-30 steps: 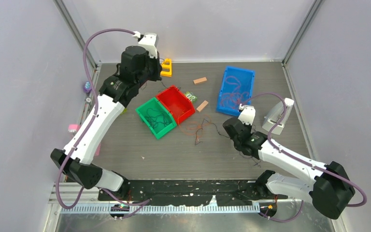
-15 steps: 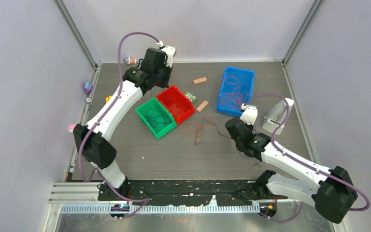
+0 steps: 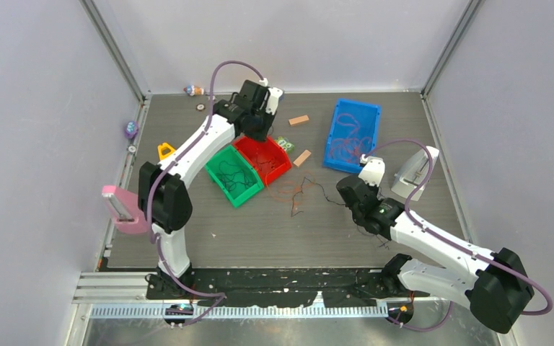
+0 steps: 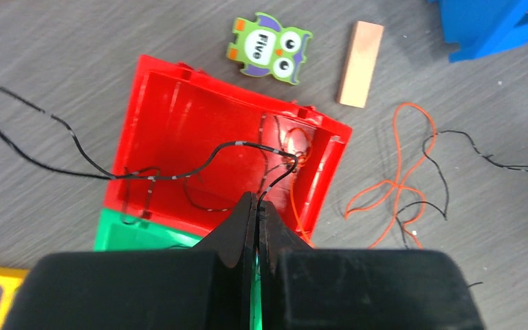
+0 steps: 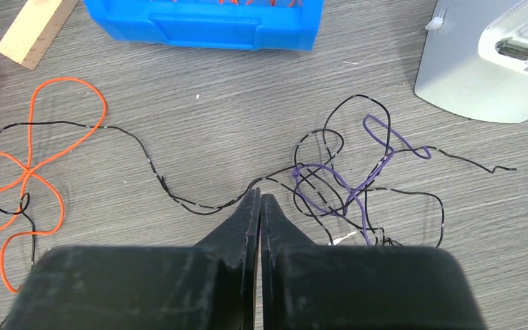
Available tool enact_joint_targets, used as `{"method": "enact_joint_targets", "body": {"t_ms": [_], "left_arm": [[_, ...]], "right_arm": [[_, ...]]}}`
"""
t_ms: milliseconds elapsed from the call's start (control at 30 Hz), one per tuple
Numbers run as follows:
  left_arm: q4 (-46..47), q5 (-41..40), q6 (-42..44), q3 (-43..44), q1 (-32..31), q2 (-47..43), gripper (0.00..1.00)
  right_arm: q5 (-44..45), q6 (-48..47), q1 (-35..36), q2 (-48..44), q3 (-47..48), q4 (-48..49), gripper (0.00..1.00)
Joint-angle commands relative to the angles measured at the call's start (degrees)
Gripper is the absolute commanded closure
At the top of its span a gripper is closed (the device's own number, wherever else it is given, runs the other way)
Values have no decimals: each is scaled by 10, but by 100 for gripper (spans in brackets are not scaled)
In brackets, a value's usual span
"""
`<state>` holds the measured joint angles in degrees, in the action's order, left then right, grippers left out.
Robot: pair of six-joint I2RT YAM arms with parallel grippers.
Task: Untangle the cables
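1. Wire-thin cables [image 3: 296, 191]: very light, limp, no stiffness. They will likely drag, snag on each other and slip from a weak pinch. Probably not fragile, but a hard tug could cinch a knot.
2. Where: the loose tangle lies on the surface [image 3: 260, 231] at centre of the top view, between the red bin [image 4: 158, 96] and the right arm. More orange ones sit in the blue bin [image 3: 357, 104] at upper right. Dark ones sit in the green bin [image 3: 220, 189], and a few strands are in the red bin.
3. Right wrist view: the orange cable [image 5: 101, 104] loops at far left. The purple cable [image 5: 375, 172] is knotted with black loops right of centre. The black cable [image 5: 141, 144] runs across the middle.
4. Best hold (judgement): a free run away from the crossings, e.g. the black stretch between the orange loops and the purple knot. Take it with the very tips, since it lies flat on the surface.
5. Left jaws: closed, no gap showing, over the red bin's lower edge in the left wrist view. A black strand from that bin runs up into the tips and looks pinched.
6. Right jaws: closed tight, low over the surface. The black cable lies on the surface beyond the tips and is not pinched.
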<state>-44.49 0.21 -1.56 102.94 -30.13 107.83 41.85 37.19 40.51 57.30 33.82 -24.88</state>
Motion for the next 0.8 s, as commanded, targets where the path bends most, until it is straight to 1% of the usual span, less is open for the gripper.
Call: {"method": "enact_joint_targets", "body": {"t_ms": [0,100,233,367,467,567,667,767], "left_arm": [[11,59,-28,6,-11,6,100],[17,78,-54,-5,-19,15,100],[52,137,-102,-42,-20,18,100],[66,105,-130,-80,-8,12,100],[69,126,-150,-99,22,9,100],[71,126,-155,-110,48,11,100],[42,120,-148,-80,61,47,100],[0,111,-140,-13,65,105,100]], "right_arm": [[5,-3,-4,-8,1,14,94],[3,-2,-5,-8,1,15,94],[2,-2,-5,-7,2,14,94],[0,-4,-7,-12,1,15,94],[0,-5,-8,-20,-5,14,94],[-1,-5,-9,-24,-9,14,94],[-3,-2,-10,-23,-8,15,94],[-6,-1,-10,-16,-3,14,94]]}}
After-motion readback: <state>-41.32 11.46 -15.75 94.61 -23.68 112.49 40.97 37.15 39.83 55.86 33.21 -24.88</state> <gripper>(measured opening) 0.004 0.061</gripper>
